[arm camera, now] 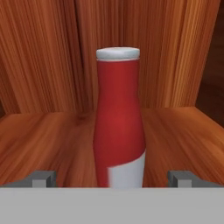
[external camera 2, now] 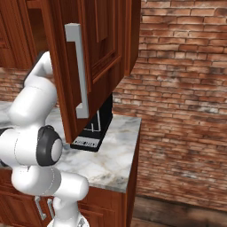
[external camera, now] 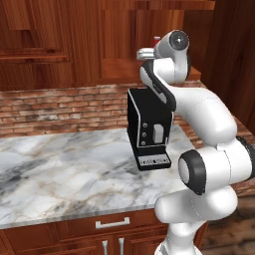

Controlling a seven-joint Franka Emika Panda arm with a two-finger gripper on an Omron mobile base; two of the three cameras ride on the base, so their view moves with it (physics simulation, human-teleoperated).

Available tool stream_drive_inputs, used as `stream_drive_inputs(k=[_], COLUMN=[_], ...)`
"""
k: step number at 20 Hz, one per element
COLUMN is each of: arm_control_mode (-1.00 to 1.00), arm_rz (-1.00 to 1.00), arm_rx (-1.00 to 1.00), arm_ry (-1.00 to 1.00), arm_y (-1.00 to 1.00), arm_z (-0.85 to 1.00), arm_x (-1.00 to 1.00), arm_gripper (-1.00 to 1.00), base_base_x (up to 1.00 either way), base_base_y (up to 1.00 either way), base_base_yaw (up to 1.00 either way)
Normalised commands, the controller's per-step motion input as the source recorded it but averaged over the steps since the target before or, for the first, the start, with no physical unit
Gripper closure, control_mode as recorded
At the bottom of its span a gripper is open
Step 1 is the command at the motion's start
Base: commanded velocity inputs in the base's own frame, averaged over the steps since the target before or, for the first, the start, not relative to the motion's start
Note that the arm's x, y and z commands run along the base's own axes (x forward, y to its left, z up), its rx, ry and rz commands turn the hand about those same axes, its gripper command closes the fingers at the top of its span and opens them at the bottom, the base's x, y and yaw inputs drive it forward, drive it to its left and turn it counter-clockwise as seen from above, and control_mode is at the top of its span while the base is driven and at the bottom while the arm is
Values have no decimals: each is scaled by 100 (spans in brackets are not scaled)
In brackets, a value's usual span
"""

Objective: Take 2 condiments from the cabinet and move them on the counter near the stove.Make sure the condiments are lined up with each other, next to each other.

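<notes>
**Red bottle stands between our spread pincer tips**

Red and slim, the white-capped bottle [arm camera: 119, 127] stands upright on the wooden shelf [arm camera: 48, 140] of the cabinet [external camera: 119, 40], centred between the tips of our pincer [arm camera: 113, 178]. Its fingers [arm camera: 41, 178] are spread wide, a gap on each side, touching nothing. We see the bottle's base cut off at the hand view's bottom. From the right base view an open door [external camera 2: 88, 66] hides the hand. Below, the marble counter [external camera: 64, 169] lies bare left of the coffee machine [external camera: 147, 129].
</notes>
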Motion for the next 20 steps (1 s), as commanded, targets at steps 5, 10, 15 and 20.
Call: stream_drive_inputs(k=[5, 10, 15, 20], arm_control_mode=[-100, -100, -100, -100], arm_rz=[0, 0, 0, 0], arm_rx=[0, 0, 0, 0], arm_ry=[0, 0, 0, 0], arm_y=[-1, 0, 0, -2], arm_z=[-7, -1, 0, -1], arm_x=[13, 6, 4, 5], arm_gripper=[-100, -100, -100, -100], base_base_x=[0, 0, 0, 0], base_base_y=[0, 0, 0, 0], base_base_yaw=[0, 0, 0, 0])
